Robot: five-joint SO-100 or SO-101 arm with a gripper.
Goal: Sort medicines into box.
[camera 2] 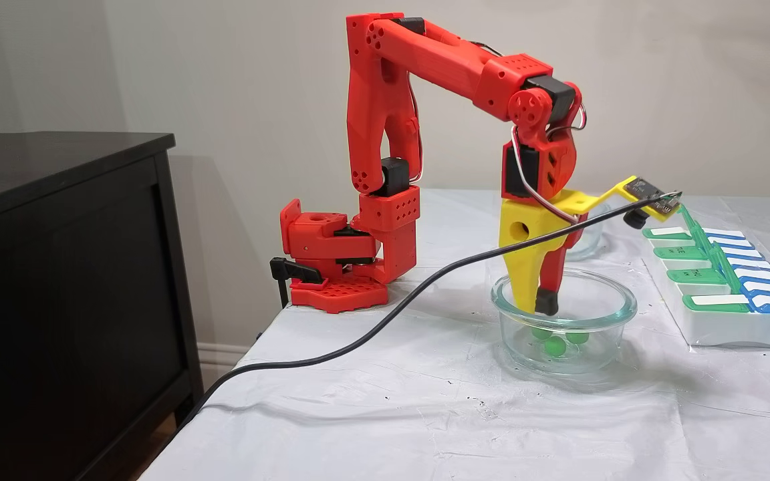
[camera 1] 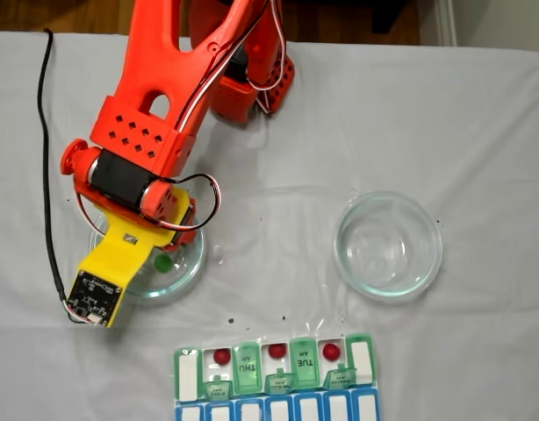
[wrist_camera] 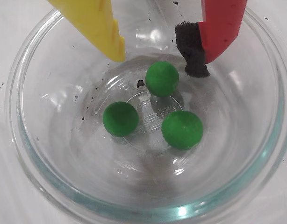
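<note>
My gripper (wrist_camera: pixel 160 60) part open, nothing held, tips inside glass dish (wrist_camera: pixel 36 177). Nearest green ball (wrist_camera: pixel 162 78) just below tips, other 2 beyond. Risk: ball rolls off curved glass on pinch, or foam pad (wrist_camera: pixel 192 51) nudges it away. Pill box (camera 1: pixel 274 368) well apart.

Even, soft indoor light; specular glare glints on the glass dish (wrist_camera: pixel 31 186) rim in the wrist view; shadows faint, focus slightly soft.

One fixed view looks straight down on the table (camera 1: pixel 480 114), arm base at its top edge; another stands low beyond a table corner, facing the arm side-on; the wrist view peers close into the dish (wrist_camera: pixel 36 182), which both fixed views share (camera 2: pixel 562 321).
</note>
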